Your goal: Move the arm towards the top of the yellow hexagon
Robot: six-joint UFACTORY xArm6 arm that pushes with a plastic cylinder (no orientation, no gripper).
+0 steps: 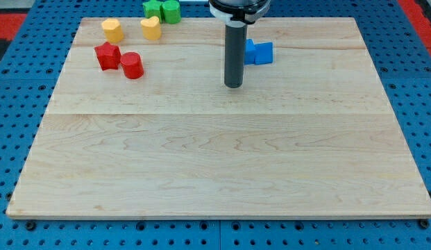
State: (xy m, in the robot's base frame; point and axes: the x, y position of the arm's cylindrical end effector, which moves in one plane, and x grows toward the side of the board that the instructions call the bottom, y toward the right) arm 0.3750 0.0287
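Observation:
The yellow hexagon [112, 30] sits near the board's top left corner. A yellow heart-shaped block [150, 28] lies just to its right. My tip [233, 85] rests on the board in the upper middle, far to the right of the yellow hexagon and somewhat lower in the view. A blue block [259, 52] lies right behind the rod, partly hidden by it.
A red star-like block [107, 55] and a red cylinder [132, 65] lie below the yellow hexagon. Two green blocks [162, 10] sit at the board's top edge. The wooden board [215, 173] lies on a blue pegboard.

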